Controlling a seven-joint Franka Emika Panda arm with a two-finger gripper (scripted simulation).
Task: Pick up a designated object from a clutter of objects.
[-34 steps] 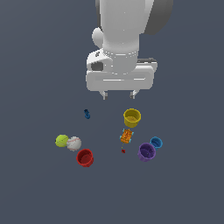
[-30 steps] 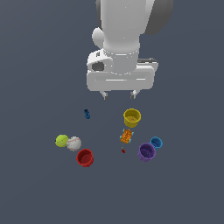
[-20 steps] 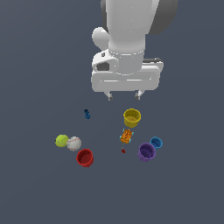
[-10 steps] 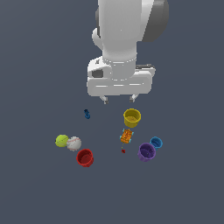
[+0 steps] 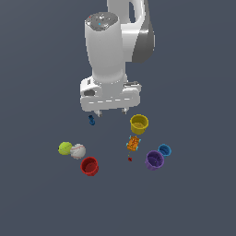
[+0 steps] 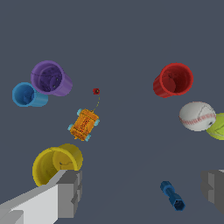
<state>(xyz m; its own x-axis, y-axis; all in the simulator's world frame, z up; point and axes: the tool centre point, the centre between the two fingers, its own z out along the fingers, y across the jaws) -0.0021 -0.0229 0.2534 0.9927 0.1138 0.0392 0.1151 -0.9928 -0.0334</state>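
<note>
The designated object, a tiny dark blue knobby piece (image 5: 91,120), lies on the grey floor just below my gripper's finger on the exterior view's left; it also shows in the wrist view (image 6: 172,196), between my fingers and nearer one of them. My gripper (image 5: 110,111) is open and empty, hovering above the floor. The clutter lies beyond: yellow cup (image 5: 138,123), orange piece (image 5: 132,144), tiny red bit (image 5: 130,158), purple cup (image 5: 154,160), light-blue cup (image 5: 164,150), red cup (image 5: 89,166), white baseball (image 5: 78,150), green ball (image 5: 65,148).
In the wrist view one grey finger (image 6: 65,194) stands close to the yellow cup (image 6: 56,165). The red cup (image 6: 173,80), baseball (image 6: 197,116) and green ball (image 6: 217,127) sit on the far side of the blue piece.
The arm has swung toward the exterior view's left and come lower, bringing the gripper over the dark blue piece. The objects have not moved.
</note>
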